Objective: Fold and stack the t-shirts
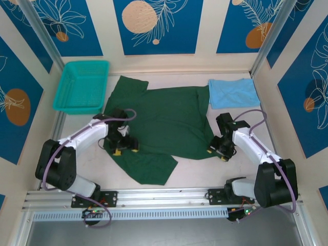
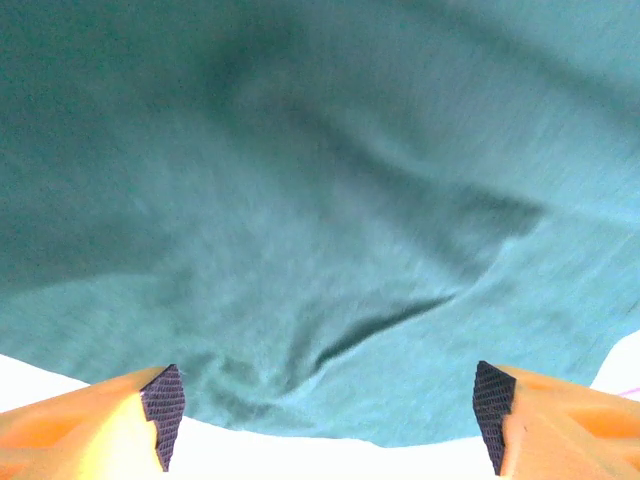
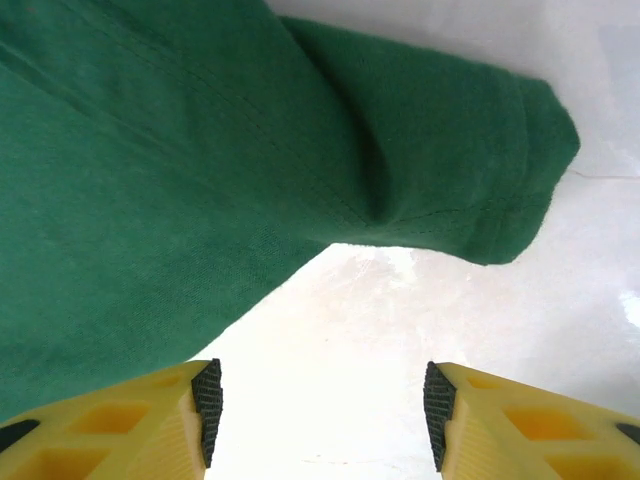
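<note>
A large dark green t-shirt (image 1: 169, 120) lies spread out on the white table. A light blue t-shirt (image 1: 233, 93) lies folded as a rectangle at the back right. My left gripper (image 1: 124, 144) is low over the green shirt's left edge, jaws open with nothing between them. Wrinkled green cloth (image 2: 320, 230) lies just ahead of that gripper (image 2: 325, 420). My right gripper (image 1: 218, 151) stands open over bare table at the shirt's hem corner. The hem corner lies ahead of its open gripper (image 3: 322, 410), apart from the pads.
A teal mesh basket (image 1: 82, 86) stands at the back left. Cream walls with metal posts close in the table on three sides. A metal rail (image 1: 164, 197) with both arm bases runs along the near edge.
</note>
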`<state>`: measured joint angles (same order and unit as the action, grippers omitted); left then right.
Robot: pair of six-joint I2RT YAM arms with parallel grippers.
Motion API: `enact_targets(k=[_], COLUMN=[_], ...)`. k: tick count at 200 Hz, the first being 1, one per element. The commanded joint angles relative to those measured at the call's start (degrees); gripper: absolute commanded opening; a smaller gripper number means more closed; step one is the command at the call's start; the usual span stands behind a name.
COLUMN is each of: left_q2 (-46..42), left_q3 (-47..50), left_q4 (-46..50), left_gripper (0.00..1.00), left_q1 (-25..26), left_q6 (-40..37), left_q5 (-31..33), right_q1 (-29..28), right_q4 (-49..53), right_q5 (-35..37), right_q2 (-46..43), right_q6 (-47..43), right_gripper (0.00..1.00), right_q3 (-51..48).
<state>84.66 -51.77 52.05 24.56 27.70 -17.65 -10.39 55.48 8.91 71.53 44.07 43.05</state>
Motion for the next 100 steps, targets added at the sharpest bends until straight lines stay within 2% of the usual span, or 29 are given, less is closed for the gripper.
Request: enact_targets(k=[1, 28, 47, 67, 79, 87, 100], left_q2=[-0.4, 0.1, 1.9, 2.2, 2.3, 2.6, 2.6], left_q3=[3.4, 6.2, 7.1, 8.6, 9.4, 9.4, 9.4], left_q4=[1.0, -2.2, -4.2, -6.9, -8.5, -9.3, -9.1], left_gripper=[0.77, 0.78, 0.8, 0.77, 0.72, 0.65, 0.44], left_q1=[1.8, 3.9, 5.3, 5.6, 5.6, 5.6, 5.6], left_q6=[-0.1, 2.0, 3.2, 5.5, 6.6, 7.1, 7.7], left_q5=[-3.9, -4.1, -2.7, 0.3, 1.9, 2.5, 4.6], right_q1=[-1.1, -1.3, -1.3, -1.5, -1.6, -1.5, -1.4], right_q4=[-2.6, -3.1, -3.5, -4.6, -5.1, -4.9, -4.4], right_q5=[1.9, 5.2, 6.4, 7.5, 8.4, 9.6, 11.3], right_q2=[1.6, 5.6, 8.2, 10.6, 11.5, 11.7, 11.9], right_q6=[0.6, -1.1, -0.8, -1.0, -1.2, -0.8, -0.1], right_gripper=[0.57, 0.57, 0.59, 0.6, 0.59, 0.56, 0.44], right_q3=[-0.1, 0.9, 1.5, 1.7, 1.8, 1.8, 1.9])
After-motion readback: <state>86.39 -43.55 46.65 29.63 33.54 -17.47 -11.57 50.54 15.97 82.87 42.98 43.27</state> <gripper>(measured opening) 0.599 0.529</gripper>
